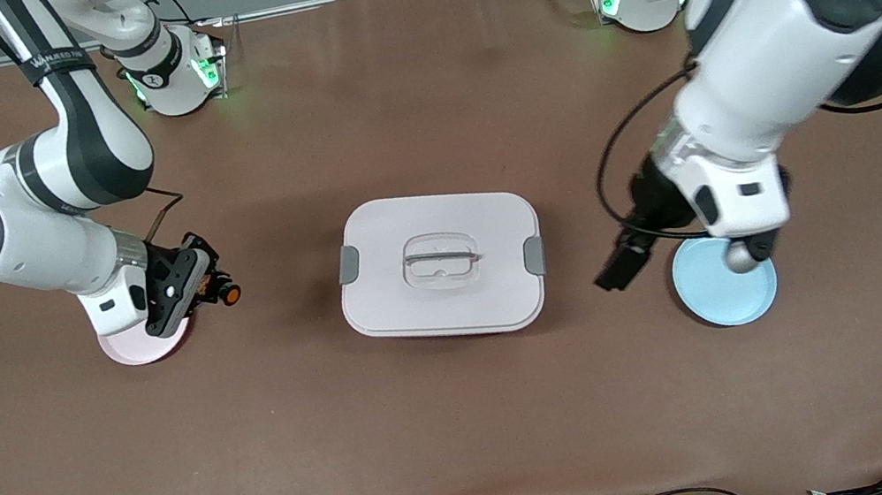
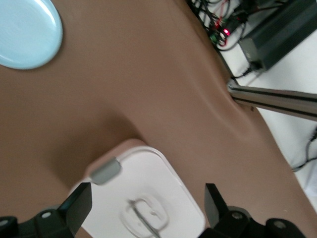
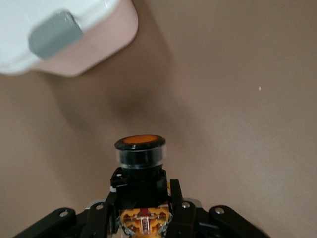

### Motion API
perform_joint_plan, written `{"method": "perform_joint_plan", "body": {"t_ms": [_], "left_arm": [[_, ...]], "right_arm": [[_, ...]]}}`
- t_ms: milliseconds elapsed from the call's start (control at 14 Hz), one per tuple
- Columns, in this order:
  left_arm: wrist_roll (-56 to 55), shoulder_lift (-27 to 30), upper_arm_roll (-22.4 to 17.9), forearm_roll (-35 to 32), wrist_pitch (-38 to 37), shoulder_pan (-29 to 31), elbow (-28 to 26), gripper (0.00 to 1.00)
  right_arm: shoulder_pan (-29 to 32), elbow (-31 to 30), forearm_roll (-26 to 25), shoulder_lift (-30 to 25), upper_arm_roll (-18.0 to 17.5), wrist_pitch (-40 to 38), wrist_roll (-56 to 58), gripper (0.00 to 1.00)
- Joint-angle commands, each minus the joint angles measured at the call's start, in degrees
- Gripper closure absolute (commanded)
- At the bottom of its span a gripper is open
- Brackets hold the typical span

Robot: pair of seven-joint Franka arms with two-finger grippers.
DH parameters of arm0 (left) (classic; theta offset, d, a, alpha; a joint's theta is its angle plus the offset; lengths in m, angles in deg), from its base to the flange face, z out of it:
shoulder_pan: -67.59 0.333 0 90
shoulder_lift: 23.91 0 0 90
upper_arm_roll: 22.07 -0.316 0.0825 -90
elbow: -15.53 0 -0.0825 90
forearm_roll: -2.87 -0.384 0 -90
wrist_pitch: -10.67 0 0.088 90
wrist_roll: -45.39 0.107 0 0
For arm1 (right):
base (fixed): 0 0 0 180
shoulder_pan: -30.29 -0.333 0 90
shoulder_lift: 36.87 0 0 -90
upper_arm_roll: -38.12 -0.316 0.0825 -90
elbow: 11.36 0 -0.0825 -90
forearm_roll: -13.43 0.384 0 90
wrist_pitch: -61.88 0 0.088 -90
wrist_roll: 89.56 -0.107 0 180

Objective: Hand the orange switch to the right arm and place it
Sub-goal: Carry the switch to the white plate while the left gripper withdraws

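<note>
One orange switch (image 3: 140, 151) in right tool (image 3: 143, 206)

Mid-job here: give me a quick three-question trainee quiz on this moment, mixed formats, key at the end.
1. True or false: the right gripper is shut on the orange switch.
2. The left gripper is: A) open, holding nothing B) gripping the lidded box C) holding the blue plate.
3. Fill in: the right gripper is over the edge of the ___ plate.

Key: 1 true; 2 A; 3 pink.
</note>
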Motion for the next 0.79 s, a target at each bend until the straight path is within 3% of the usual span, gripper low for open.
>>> {"method": "perform_joint_plan", "body": {"t_ms": [0, 358, 716], "left_arm": [[6.71, 3.71, 0.19, -1.29, -7.38, 4.78, -1.75, 0.0], [27.61, 7.57, 0.36, -4.19, -16.02, 11.55, -2.97, 0.0], [50.73, 15.83, 0.1, -3.93, -16.91, 17.02, -10.26, 0.0]], "right_arm": [[3.09, -1.38, -6.47, -0.39, -0.95, 0.39, 6.32, 1.0], [4.86, -6.83, -17.3, -0.92, -0.95, 4.24, 12.56, 1.0], [9.68, -13.5, -17.93, -0.22, -0.87, 16.8, 20.38, 1.0]]}}
